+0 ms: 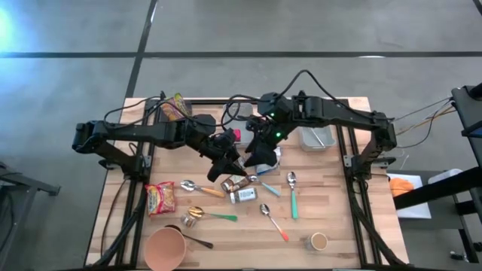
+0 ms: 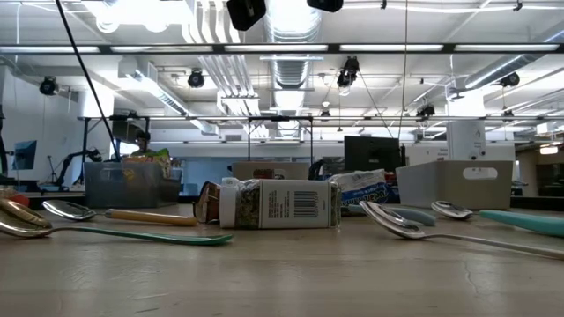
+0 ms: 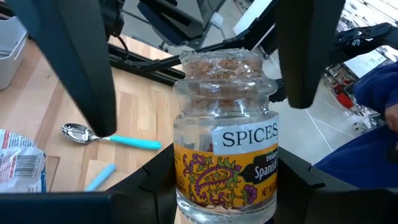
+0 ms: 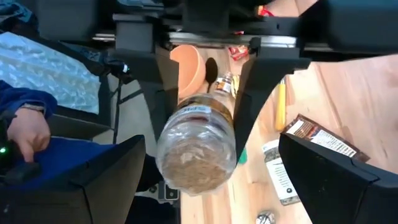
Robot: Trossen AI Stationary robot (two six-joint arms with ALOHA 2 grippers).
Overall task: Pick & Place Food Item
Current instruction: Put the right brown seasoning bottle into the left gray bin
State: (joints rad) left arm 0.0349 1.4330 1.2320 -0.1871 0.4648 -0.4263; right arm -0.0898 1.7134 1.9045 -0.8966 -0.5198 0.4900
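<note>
The butcher-block table (image 1: pixel 331 218) was cluttered with spoons (image 1: pixel 292 194) under an open, pipe-lined ceiling (image 2: pixel 291 53). Left gripper (image 3: pixel 193 93) clamped the spice jar (image 3: pixel 227 130); right gripper (image 4: pixel 205 180) gaped wide, empty.

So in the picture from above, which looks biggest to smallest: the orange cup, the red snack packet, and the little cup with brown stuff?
1. Orange plastic cup, biggest.
2. Red crinkly snack packet, slightly smaller.
3. Little white cup with brown filling, clearly smallest.

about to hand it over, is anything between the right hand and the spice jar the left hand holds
Nothing visible. The left hand grips the spice jar; the right hand, open, already has its fingers on either side of it.
</note>
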